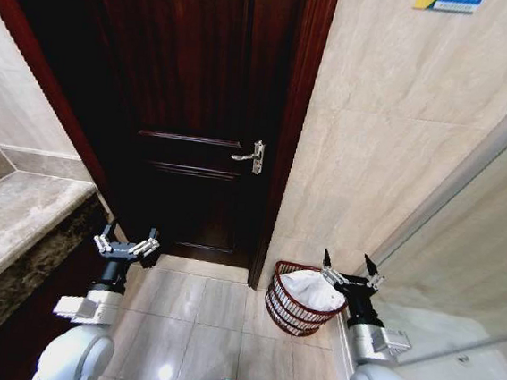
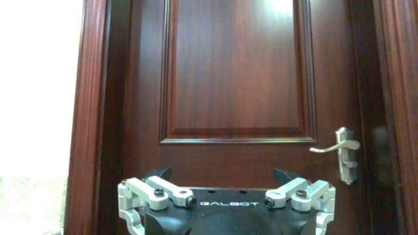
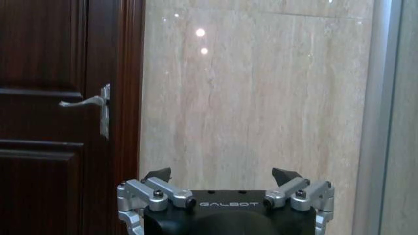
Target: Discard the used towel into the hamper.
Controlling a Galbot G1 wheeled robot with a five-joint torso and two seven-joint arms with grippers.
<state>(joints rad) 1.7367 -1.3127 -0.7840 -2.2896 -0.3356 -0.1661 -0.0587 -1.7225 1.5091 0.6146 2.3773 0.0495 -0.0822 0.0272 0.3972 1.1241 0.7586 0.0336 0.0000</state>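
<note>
While the towel point(image 1: 313, 290) lies in the hamper point(image 1: 288, 312) (by the door point(image 1: 199, 104)), both tools, left point(image 1: 126, 242) and right point(image 1: 352, 270), hang spread, empty

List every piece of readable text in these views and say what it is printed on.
"GALBOT": on the left gripper body, left wrist view.
"GALBOT": on the right gripper body, right wrist view.
The blue-and-yellow wall sign in the head view: cut off and too blurred to read.

I see a white towel point(image 1: 313, 290) in the dark reddish-brown openwork hamper point(image 1: 288, 313). The door point(image 1: 199, 104) is deep mahogany with a silver handle point(image 1: 249, 156). Wall point(image 1: 394, 132) and floor point(image 1: 214, 316) tiles are beige, faintly veined.
</note>
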